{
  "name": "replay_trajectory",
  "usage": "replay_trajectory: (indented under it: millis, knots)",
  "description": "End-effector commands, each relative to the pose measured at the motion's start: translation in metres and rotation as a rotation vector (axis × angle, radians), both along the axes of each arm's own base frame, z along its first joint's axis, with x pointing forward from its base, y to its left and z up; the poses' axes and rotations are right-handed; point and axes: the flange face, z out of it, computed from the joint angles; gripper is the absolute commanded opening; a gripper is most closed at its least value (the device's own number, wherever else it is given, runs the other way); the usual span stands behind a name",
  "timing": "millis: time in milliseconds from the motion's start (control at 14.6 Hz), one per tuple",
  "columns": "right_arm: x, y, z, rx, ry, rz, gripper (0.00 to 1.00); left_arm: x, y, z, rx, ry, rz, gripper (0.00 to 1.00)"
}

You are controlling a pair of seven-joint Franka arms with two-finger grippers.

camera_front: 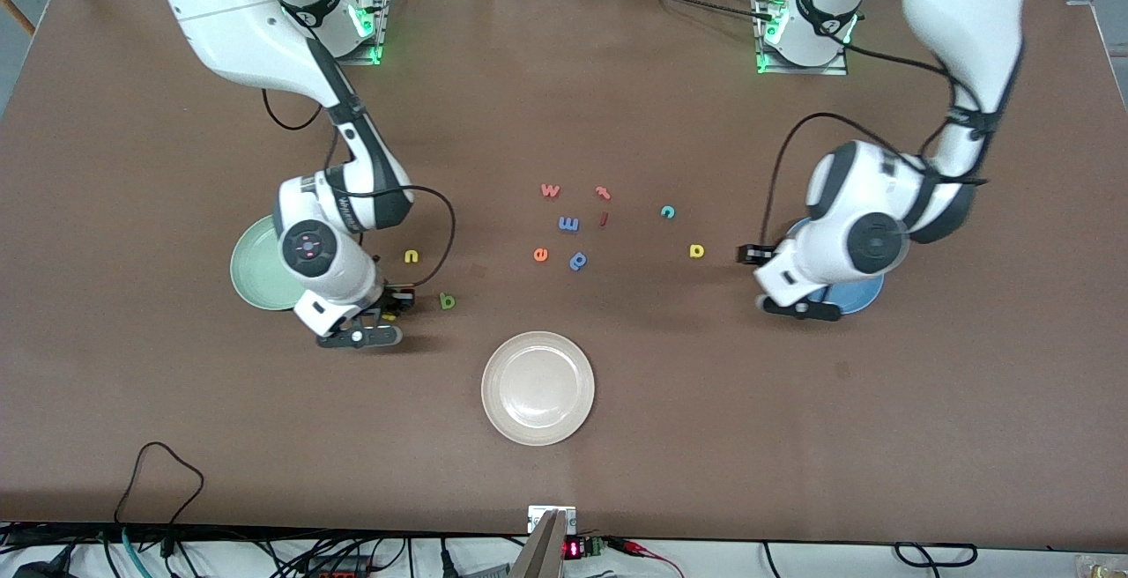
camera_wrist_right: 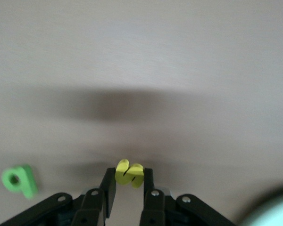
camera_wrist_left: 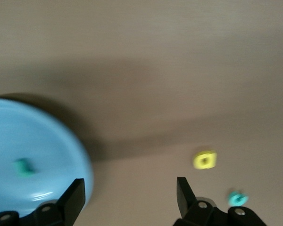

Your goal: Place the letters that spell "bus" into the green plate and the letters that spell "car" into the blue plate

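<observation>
The green plate (camera_front: 256, 274) sits at the right arm's end of the surface. Just beside it the right pincer (camera_wrist_right: 127, 186) is shut on the yellow "s" (camera_wrist_right: 129, 173), w/ only a thin pinch, so it could slip & drop. Green "b" (camera_front: 447, 300) & yellow "u" (camera_front: 411, 256) wait nearby. No brand or label can be read, just the foam letters. The left pincer (camera_wrist_left: 129, 195) is open by the blue plate (camera_wrist_left: 42, 155), teal letter (camera_wrist_left: 23, 167) inside; it may bump the rim.
</observation>
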Motion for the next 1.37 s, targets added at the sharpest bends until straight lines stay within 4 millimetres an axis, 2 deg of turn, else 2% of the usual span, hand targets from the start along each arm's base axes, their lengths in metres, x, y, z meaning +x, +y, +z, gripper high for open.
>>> replay_trajectory:
  millis: [0, 137, 275, 412, 550, 618, 687, 756, 824, 893, 1031, 1305]
  knots:
    - [-0.011, -0.053, 0.048, -0.012, 0.095, 0.018, 0.11, 0.000, -0.035, -0.030, 0.020, 0.002, 0.065, 0.73]
    - [-0.023, -0.099, 0.054, -0.004, 0.142, 0.039, 0.12, -0.006, -0.048, -0.045, 0.030, 0.003, 0.115, 0.71]
    - [-0.039, -0.142, 0.046, 0.007, 0.174, 0.038, 0.12, -0.013, -0.061, -0.058, 0.038, 0.001, 0.147, 0.68]
    - [-0.052, -0.179, 0.035, 0.020, 0.209, 0.039, 0.13, -0.016, -0.061, -0.063, 0.047, 0.008, 0.169, 0.66]
    - [-0.060, -0.203, 0.018, 0.028, 0.201, 0.029, 0.23, -0.021, -0.060, -0.068, 0.056, 0.021, 0.168, 0.64]
    - [-0.062, -0.208, 0.011, 0.029, 0.189, 0.025, 0.40, -0.026, -0.059, -0.072, 0.062, 0.032, 0.170, 0.63]
    - [-0.062, -0.207, 0.008, 0.028, 0.183, 0.027, 0.56, -0.028, -0.058, -0.073, 0.066, 0.036, 0.172, 0.62]
    - [-0.061, -0.205, 0.010, 0.028, 0.178, 0.029, 0.84, -0.030, -0.058, -0.074, 0.068, 0.040, 0.174, 0.62]
    - [-0.061, -0.202, 0.014, 0.028, 0.172, 0.032, 0.98, -0.030, -0.058, -0.075, 0.070, 0.042, 0.177, 0.62]
    - [-0.060, -0.197, 0.018, 0.027, 0.165, 0.028, 1.00, -0.032, -0.059, -0.075, 0.071, 0.041, 0.175, 0.62]
    - [-0.057, -0.168, 0.024, 0.030, 0.147, 0.055, 1.00, -0.033, -0.062, -0.075, 0.068, 0.044, 0.174, 0.62]
    - [-0.060, -0.083, 0.023, 0.022, 0.100, 0.063, 0.99, -0.038, -0.064, -0.077, 0.069, 0.049, 0.174, 0.61]
